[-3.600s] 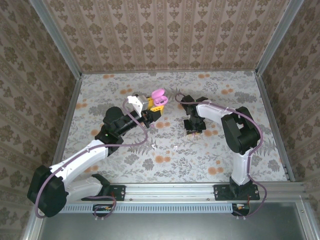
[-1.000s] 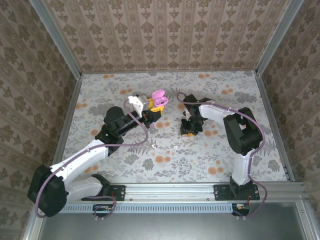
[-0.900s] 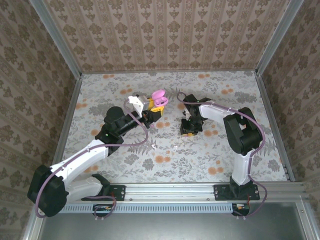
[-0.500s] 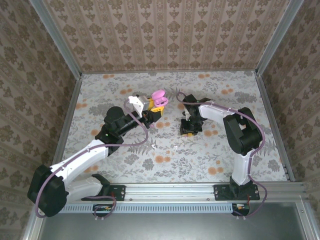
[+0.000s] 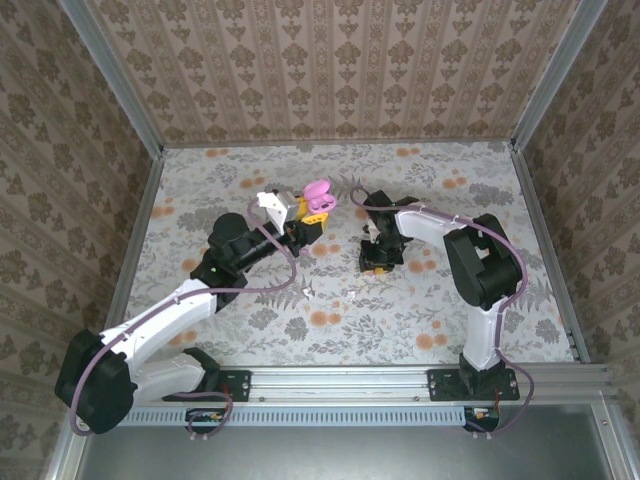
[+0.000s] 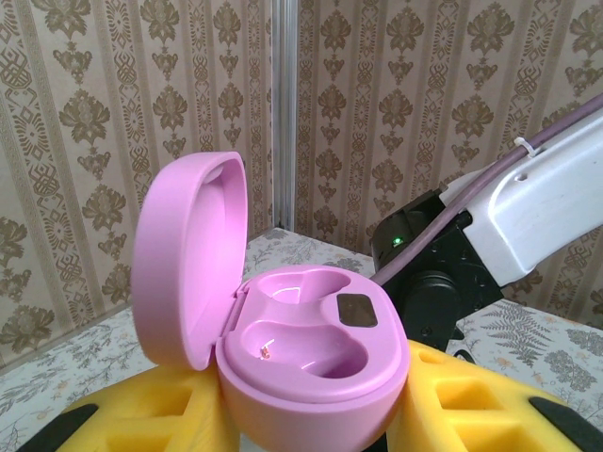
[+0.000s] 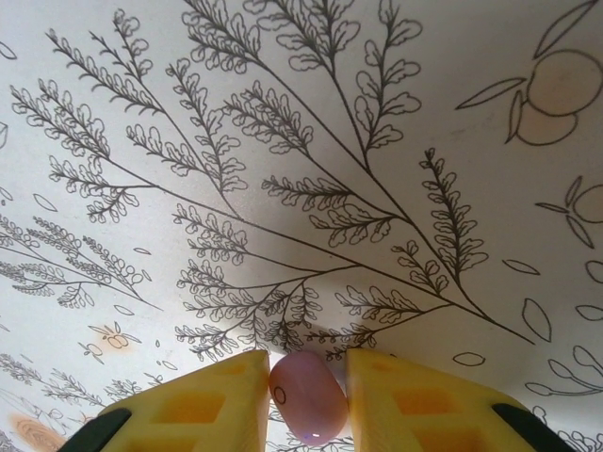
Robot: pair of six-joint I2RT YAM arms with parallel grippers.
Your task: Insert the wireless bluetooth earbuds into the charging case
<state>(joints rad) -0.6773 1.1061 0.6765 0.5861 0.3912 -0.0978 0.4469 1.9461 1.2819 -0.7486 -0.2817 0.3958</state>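
The pink charging case (image 6: 316,348) sits between the yellow fingers of my left gripper (image 6: 316,419), which is shut on it. Its lid stands open and both wells are bare. From above, the charging case (image 5: 318,192) is held up left of centre by the left gripper (image 5: 310,212). My right gripper (image 7: 309,395) points down at the table and is shut on a magenta-pink earbud (image 7: 309,400) that rests on the cloth. The right gripper (image 5: 378,260) stands a short way right of the case. Two tiny white scraps (image 5: 306,291) (image 5: 352,297) lie on the cloth nearer the arm bases.
A flower-printed cloth (image 5: 420,300) covers the table. Patterned walls (image 5: 330,70) close in the back and both sides. A metal rail (image 5: 350,385) runs along the near edge.
The right gripper's jaws have stayed shut on the pink earbud and the wrist has shifted a touch left. The left arm and the case have not moved.
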